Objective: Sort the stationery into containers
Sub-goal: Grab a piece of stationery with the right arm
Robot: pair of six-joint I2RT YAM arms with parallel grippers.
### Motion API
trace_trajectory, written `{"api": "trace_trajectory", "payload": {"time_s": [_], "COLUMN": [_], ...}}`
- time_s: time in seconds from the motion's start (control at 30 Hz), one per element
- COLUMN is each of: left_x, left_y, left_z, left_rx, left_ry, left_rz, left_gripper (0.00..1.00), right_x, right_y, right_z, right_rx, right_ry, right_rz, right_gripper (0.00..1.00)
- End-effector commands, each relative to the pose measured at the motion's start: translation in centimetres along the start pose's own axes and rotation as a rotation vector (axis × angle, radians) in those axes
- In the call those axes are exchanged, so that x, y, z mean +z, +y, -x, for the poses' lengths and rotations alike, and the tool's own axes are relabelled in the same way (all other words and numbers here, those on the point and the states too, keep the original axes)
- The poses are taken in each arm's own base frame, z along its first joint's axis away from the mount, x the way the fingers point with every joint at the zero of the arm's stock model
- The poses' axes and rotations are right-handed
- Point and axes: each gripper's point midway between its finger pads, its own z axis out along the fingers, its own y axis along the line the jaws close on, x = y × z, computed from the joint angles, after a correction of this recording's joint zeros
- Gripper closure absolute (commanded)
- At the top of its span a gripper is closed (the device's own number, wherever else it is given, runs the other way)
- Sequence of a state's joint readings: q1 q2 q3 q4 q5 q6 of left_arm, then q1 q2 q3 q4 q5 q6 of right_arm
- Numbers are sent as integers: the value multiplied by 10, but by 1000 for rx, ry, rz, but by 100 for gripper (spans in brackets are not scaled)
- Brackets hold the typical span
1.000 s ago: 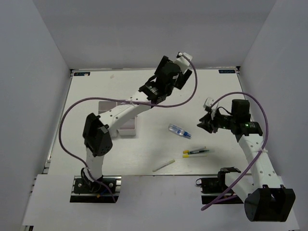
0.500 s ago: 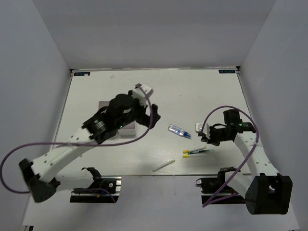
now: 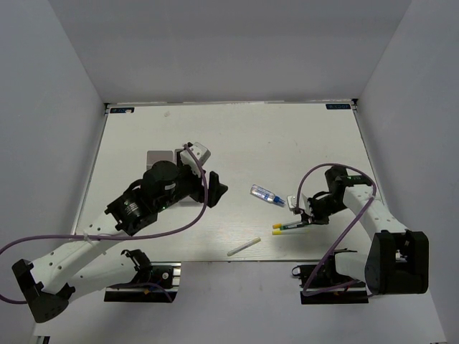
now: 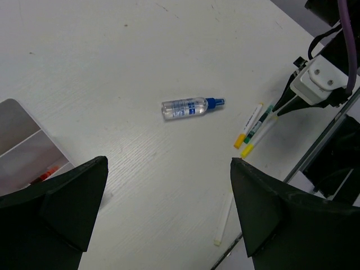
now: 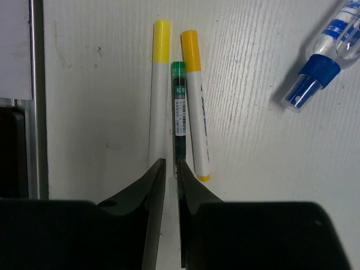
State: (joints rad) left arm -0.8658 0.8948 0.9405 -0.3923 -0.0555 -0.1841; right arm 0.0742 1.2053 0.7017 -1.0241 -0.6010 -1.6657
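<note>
Two yellow-capped white markers (image 5: 159, 95) (image 5: 194, 101) lie side by side with a green-tipped black highlighter (image 5: 178, 112) between them. My right gripper (image 5: 170, 164) hovers at their near ends, jaws almost together with only a thin gap and nothing in it. In the top view it (image 3: 300, 215) is just right of the markers (image 3: 290, 226). A clear-blue tube (image 3: 264, 195) and a white stick (image 3: 244, 246) lie loose. My left gripper (image 3: 215, 192) is wide open and empty beside the white bins (image 3: 159, 156), facing the tube (image 4: 191, 107).
The left arm covers most of the bins; one bin corner (image 4: 22, 140) shows something red (image 4: 48, 171) inside. The table's near edge and metal rail (image 5: 36, 95) run close to the markers. Grey walls enclose the table.
My left arm has swung from the far back of the table to over the bins, gripper pointing at the middle. My right gripper has moved nearer and lower, to the markers' ends.
</note>
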Motion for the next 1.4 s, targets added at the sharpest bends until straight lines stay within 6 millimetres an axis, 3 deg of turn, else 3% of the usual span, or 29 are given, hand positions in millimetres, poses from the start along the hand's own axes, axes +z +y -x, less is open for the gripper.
{"api": "trace_trajectory", "payload": {"time_s": [0.0, 0.1, 0.2, 0.27, 0.47, 0.73, 0.9, 1.37], "left_x": [-12, -17, -20, -20, -21, -21, -21, -21], "left_y": [-9, -9, -11, -11, -11, -12, -12, -14], "left_z": [5, 6, 8, 8, 6, 6, 6, 5], "left_rx": [-16, -17, -16, -16, -16, -16, -16, -16], "left_ry": [-37, -49, -58, -58, -58, -56, -56, -54], "left_rz": [-57, -59, -72, -72, -72, -81, -81, -90], "left_gripper": [1, 1, 1, 1, 1, 1, 1, 1], "right_x": [2, 3, 9, 13, 21, 30, 34, 45], "right_y": [11, 11, 7, 7, 3, -4, -6, -8], "right_z": [2, 4, 0, -5, -6, -8, -9, -15], "right_rx": [-47, -80, -91, -75, -53, -36, -29, -26], "right_ry": [-4, -7, -3, 12, 9, 26, 40, 88], "right_rz": [35, 44, 35, 34, 46, 48, 61, 54], "right_gripper": [80, 81, 76, 68, 64, 66, 73, 70]}}
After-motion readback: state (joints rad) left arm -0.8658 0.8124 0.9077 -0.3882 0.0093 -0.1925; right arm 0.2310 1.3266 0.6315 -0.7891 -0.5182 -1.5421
